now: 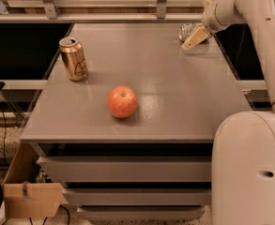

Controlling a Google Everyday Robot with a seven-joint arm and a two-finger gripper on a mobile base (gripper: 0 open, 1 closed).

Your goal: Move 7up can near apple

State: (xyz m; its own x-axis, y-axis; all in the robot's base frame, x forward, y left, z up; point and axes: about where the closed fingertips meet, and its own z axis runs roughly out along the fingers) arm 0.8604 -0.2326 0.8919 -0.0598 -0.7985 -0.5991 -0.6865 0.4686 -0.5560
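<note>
Reaching in from the right, the white arm [263, 36] puts the gripper [192, 38] over the far right corner of the grey table [174, 93], angled down and to the left, its tan end low by the tabletop. Whether the gripper is spread or pressed closed: cannot tell from this view. 7up can [187, 30] sits at that same far right corner, right at the gripper on its left side and partly hidden by it; only a silvery-white patch shows, and the label is not readable. Touching or held: cannot tell. Whether the can is upright or lying down is also unclear. Apple [122, 101] is red-orange with a paler patch, stem dimple facing up, resting on the table toward the front, a bit left of centre. Apple and 7up can are well apart, the can far back on the right and the apple near the front edge. Gold-bronze can [73, 59] stands upright on the left side of the table, back from the apple and to its left, not touching it. Robot's white base [249, 172] fills the lower right, just beside the table's front right corner. Under the tabletop are stacked grey drawers [123, 170]. Cardboard box [31, 198] is on the floor at the lower left, beside the table's front left corner.
</note>
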